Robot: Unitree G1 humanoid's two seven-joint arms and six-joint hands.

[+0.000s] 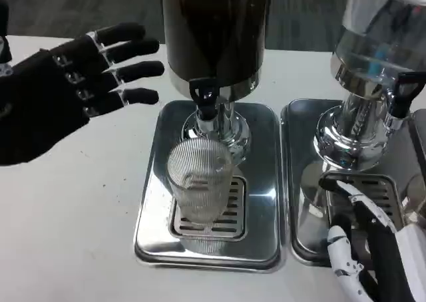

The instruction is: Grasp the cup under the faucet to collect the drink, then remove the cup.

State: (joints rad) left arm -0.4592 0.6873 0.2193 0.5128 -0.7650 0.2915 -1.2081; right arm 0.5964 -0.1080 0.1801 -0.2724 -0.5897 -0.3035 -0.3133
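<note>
In the head view, the ribbed clear cup stands upright on the drip grate beneath the dark dispenser's faucet. Left of the faucet, the left hand hovers empty, fingers spread. Right of the cup, the right hand holds nothing, fingers loosely apart.

Left hand hovers raised at upper left, fingers stretched out and apart, holding nothing. Right hand sits low at lower right, fingers loosely extended, empty.

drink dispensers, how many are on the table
2. A dark dispenser stands at centre above the ribbed cup; a clear dispenser stands at the right edge, cut off by the frame. More could be out of frame.
</note>
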